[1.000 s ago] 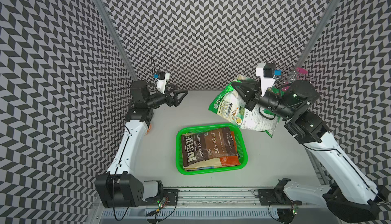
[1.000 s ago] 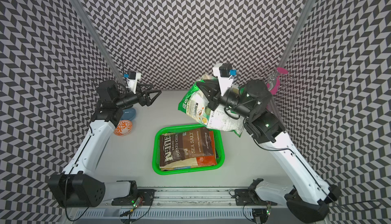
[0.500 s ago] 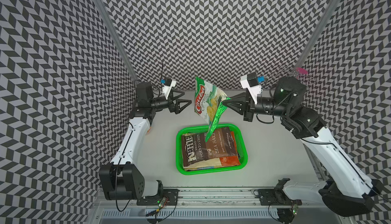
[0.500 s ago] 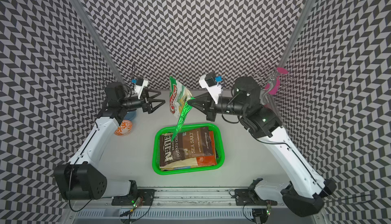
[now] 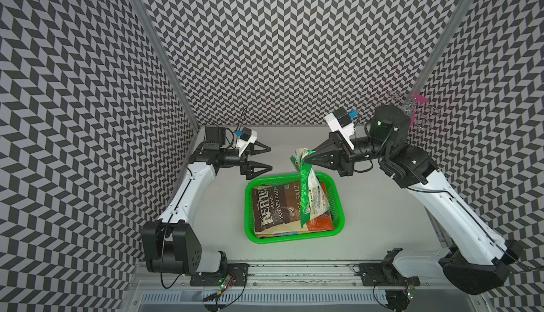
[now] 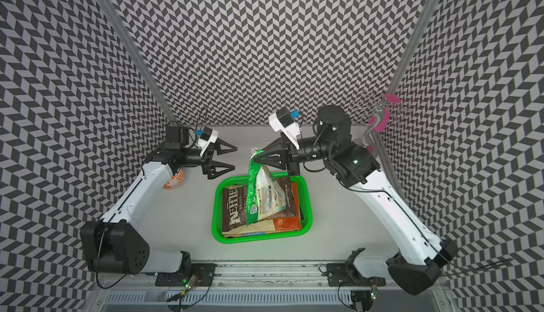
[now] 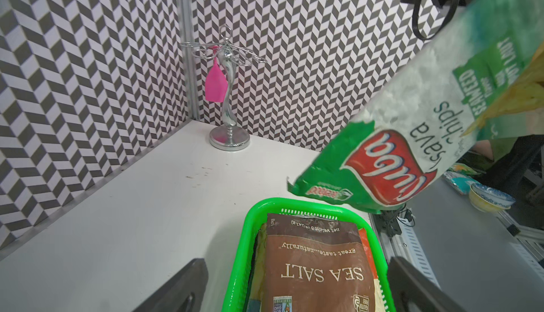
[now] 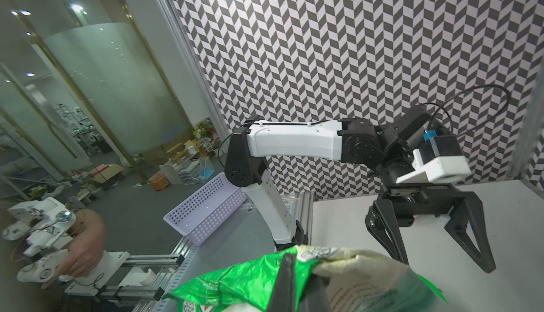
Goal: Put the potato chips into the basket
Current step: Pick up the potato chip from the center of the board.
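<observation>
A shiny metal stand with a pink piece hanging from it sits in the wall corner, beyond the far right side of the basket and well apart from it. Off the basket's far left side, an orange bowl sits on the table, half hidden behind the left arm. The left gripper hovers just past the basket's far left corner. Its jaws are spread wide and hold nothing, and they point toward the hanging bag.

Open tabletop shows to the left and right of the basket and between it and the back wall. On the near side a short strip of table runs to the rail that carries both arm bases.

The right gripper is clamped on the crumpled top edge of a green-and-white bag, above the basket's far rim. The bag hangs almost edge-on and slightly tilted, with its lower end over the stack inside the basket. Whether it touches the stack cannot be told. In the left wrist view its front shows a red logo on green, upside down, and pale chips printed on white.

A brown bag marked "SEA SALT" lies flat on top of the stack. An orange bag peeks out under it at the near right corner. The stack fills the basket nearly rim to rim.
</observation>
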